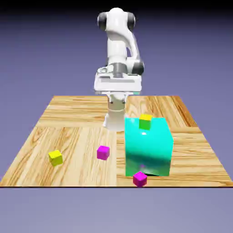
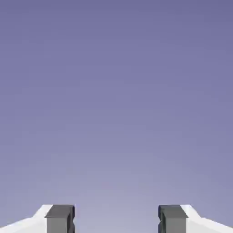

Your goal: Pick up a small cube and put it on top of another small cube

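The hand [image 2: 116, 219] was open and empty, high above the tabletop [image 1: 73, 136]. One yellow cube [image 1: 55, 158] lay there, another [image 1: 145, 122] on the teal block [image 1: 148, 148]; neither sat on a magenta cube [image 1: 103, 152].

Toward the exterior view's left corner of the bench [image 1: 82, 170] nearest the camera lies a first small cube [image 1: 55, 158], with a second small cube [image 1: 103, 152] between it and the large block [image 1: 148, 150]. A third small cube [image 1: 145, 122] sits on the block; a fourth small cube [image 1: 139, 179] lies before it, by the bench's near edge.
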Available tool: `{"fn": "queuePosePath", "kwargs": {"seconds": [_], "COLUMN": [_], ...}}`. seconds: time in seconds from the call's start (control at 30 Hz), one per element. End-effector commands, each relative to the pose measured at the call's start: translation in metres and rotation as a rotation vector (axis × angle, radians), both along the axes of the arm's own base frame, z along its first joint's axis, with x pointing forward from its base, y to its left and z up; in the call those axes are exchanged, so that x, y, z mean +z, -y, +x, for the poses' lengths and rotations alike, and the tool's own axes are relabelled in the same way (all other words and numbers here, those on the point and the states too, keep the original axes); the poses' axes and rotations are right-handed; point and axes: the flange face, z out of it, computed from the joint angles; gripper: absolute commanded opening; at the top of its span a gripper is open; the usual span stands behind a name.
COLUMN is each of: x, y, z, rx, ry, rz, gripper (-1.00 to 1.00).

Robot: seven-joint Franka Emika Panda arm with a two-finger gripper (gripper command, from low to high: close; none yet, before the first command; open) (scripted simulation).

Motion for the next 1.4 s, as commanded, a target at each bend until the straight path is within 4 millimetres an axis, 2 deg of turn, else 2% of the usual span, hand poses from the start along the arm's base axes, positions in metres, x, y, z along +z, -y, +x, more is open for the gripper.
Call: {"fn": "queuePosePath", "kwargs": {"seconds": [0.0,0.17,0.37,0.57,0.73,0.9,1.03,1.1,1.37], "x": [-0.012,-0.073,-0.148,-0.216,-0.266,-0.312,-0.347,-0.352,-0.384], "y": [0.017,0.098,0.180,0.246,0.293,0.339,0.376,0.381,0.360], "z": [0.006,0.016,0.000,-0.032,-0.065,-0.102,-0.137,-0.143,-0.128], "rx": [-0.066,-0.391,-0.755,-1.069,-1.274,-1.407,-1.451,-1.452,-1.475], "ry": [-0.058,-0.324,-0.581,-0.752,-0.811,-0.780,-0.682,-0.661,-0.691], "rz": [0.048,0.310,0.678,1.103,1.496,1.909,2.240,2.290,2.342], "gripper": [0.00,0.00,0.00,0.00,0.00,0.00,0.00,0.00,0.00]}}
